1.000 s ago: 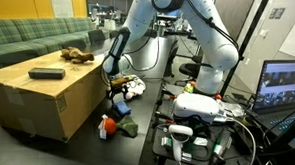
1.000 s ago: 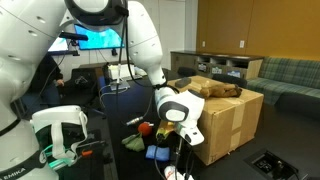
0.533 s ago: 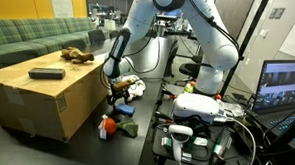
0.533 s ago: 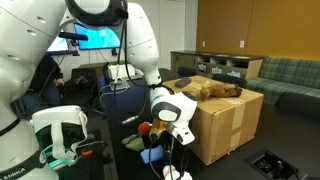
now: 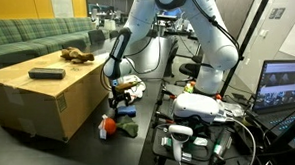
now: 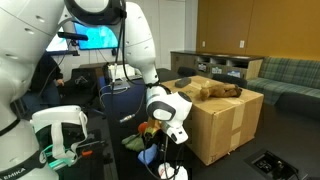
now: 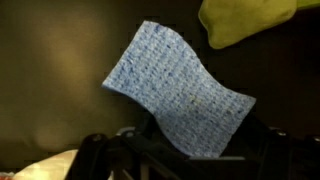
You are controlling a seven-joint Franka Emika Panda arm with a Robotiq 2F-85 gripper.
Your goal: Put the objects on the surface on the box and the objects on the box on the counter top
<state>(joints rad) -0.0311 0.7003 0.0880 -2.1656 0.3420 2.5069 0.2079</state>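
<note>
My gripper (image 7: 185, 150) is starting to close on a blue woven cloth (image 7: 180, 90), which sticks up from between the jaws in the wrist view. In both exterior views the gripper (image 5: 116, 94) (image 6: 160, 148) hangs low beside the cardboard box (image 5: 38, 97) (image 6: 225, 125), just above the table, with the blue cloth (image 6: 149, 155) under it. On the box lie a black flat bar (image 5: 47, 73) and a brown plush toy (image 5: 78, 54) (image 6: 215, 90). A yellow-green object (image 7: 245, 20) lies on the table beyond the cloth.
A red and orange toy (image 5: 107, 125), a green cloth (image 5: 125, 126) and a white item (image 5: 134, 88) lie on the table by the box. A stand with white equipment (image 5: 194, 110) and a laptop (image 5: 288, 86) are close by. A green sofa (image 5: 25, 38) is behind the box.
The wrist has shifted a little away from the box with the blue cloth now between the jaws. The things on the box have not moved.
</note>
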